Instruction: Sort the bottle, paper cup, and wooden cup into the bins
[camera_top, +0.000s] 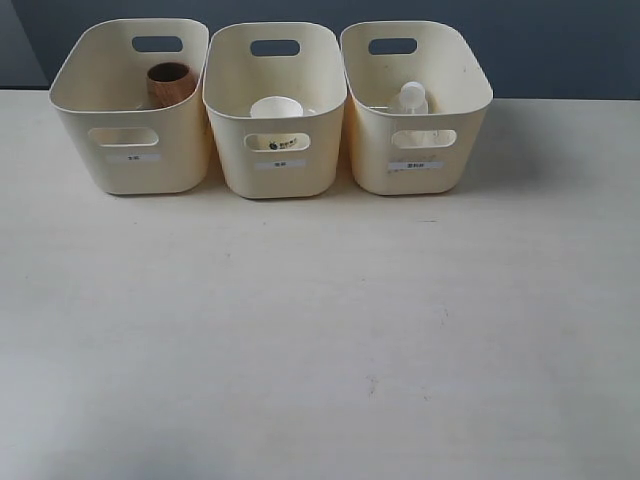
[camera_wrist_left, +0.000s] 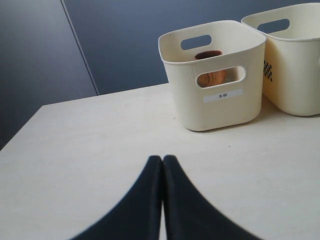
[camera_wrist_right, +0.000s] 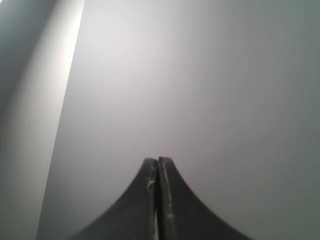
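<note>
The exterior view takes in all three bins in a row at the far edge of the pale worktop (camera_top: 320, 330), and neither arm appears in it. Taking the middle bin (camera_top: 276, 150) as the landmark: the paper cup (camera_top: 276, 108) stands upright inside it, its dark printed mark showing through the front handle cutout. In the bin to the left of the middle bin (camera_top: 130, 150) stands the wooden cup (camera_top: 171, 84), toward the back wall. In the bin to the right of the middle bin (camera_top: 415, 150) stands the bottle (camera_top: 409, 98), white cap uppermost. All three bins sit side by side, nearly touching, each with a small white label on its front. The left wrist view shows what the exterior view does not: the left claw (camera_wrist_left: 162, 159), its two dark fingers pressed together with nothing between them, hovering over bare worktop well apart from the bins. That view also sees the wooden cup through the front cutout of its bin, plus a slice of the middle bin beside it. The right wrist view shows only the right claw (camera_wrist_right: 157, 161), fingers likewise closed together and empty, against a plain grey surface; no bin or task thing is visible there.
</note>
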